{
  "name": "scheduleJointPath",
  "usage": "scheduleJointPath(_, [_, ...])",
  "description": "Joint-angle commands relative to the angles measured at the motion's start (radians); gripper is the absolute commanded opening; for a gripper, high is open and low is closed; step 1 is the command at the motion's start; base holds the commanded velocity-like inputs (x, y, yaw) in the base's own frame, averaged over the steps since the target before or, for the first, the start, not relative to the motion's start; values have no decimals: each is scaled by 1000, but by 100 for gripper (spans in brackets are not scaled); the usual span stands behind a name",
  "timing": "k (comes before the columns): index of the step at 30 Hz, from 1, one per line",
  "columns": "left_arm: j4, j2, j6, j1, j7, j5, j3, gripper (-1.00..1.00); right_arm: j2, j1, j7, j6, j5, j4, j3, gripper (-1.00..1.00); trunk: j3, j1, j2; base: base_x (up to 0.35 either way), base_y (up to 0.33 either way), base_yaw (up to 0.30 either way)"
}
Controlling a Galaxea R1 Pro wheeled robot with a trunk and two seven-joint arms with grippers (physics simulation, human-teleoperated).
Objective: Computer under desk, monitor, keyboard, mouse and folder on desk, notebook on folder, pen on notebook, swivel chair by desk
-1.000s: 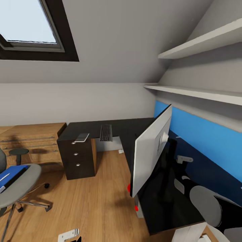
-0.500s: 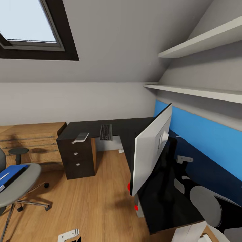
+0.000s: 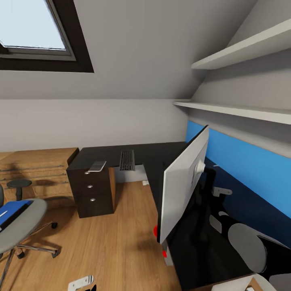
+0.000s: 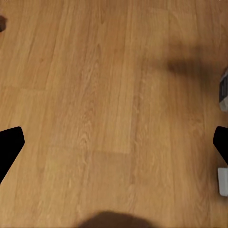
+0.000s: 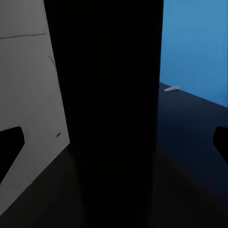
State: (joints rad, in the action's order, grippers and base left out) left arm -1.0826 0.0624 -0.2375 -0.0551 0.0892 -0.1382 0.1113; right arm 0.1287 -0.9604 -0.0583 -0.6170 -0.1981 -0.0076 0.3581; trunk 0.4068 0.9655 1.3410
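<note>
The monitor stood at the desk's near edge, keyboard at its far edge; both grippers' fingers sat wide apart, holding nothing

Skylight window in sloped ceiling, two white wall shelves, blue wall panel, wood floor

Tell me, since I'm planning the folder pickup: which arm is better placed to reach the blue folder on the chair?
Probably the left. The folder lies on the swivel chair at the robot's left, and the left gripper hangs open over floor. The right gripper faces the monitor.
</note>
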Motion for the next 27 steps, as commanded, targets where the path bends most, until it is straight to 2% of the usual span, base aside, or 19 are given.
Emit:
scheduleJointPath(1, [-2,1,-5,0,4,-11,1,100,0,-1,-6,-3,-11,1,4,100,1,0,1,47,0,0])
scheduleJointPath(27, [1,1,-6,0,3,-11,7,100,0,-1,-6,-3,-11,1,4,100,1,0,1,37,0,0])
